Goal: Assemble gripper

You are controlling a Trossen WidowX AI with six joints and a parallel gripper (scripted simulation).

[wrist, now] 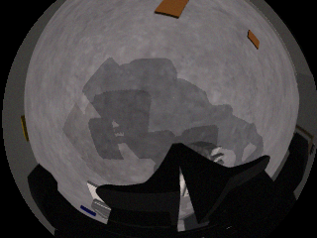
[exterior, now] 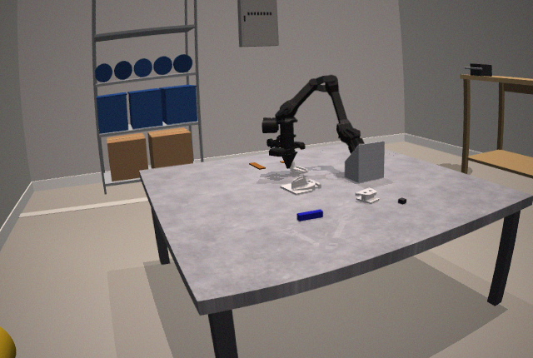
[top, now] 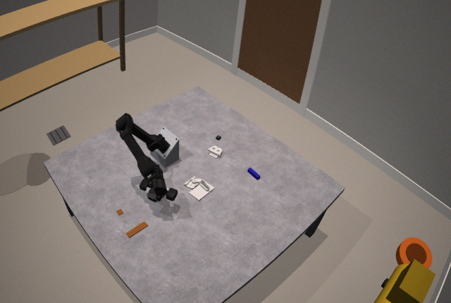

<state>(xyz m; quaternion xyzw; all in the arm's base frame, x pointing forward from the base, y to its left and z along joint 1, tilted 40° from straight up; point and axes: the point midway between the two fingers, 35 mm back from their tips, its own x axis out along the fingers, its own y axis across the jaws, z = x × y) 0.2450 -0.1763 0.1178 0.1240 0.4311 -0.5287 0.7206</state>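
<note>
My gripper (exterior: 288,166) (wrist: 176,147) is shut, with nothing visible between its tips. It points down above the table. A white jaw (exterior: 299,169) (wrist: 217,155) lies on the table close to the tips; in the top view the hand hides it. The white gripper base (top: 199,193) (exterior: 293,190) lies flat beside the hand and carries a raised, jaw-like part (top: 204,184) (exterior: 298,181). Whether that part sits on a pin and whether teeth mesh is too small to tell. The white housing plate (top: 215,149) (exterior: 366,192), with two holes, stands apart, propped over another flat piece.
A grey wedge block (top: 172,154) (exterior: 371,162) stands by the arm's foot. A blue bar (top: 254,173) (exterior: 310,215) and a small black cube (top: 218,137) (exterior: 401,201) lie beyond the base. An orange strip (top: 137,229) (exterior: 256,166) and a small orange square (top: 120,212) (wrist: 254,39) lie on the hand's other side.
</note>
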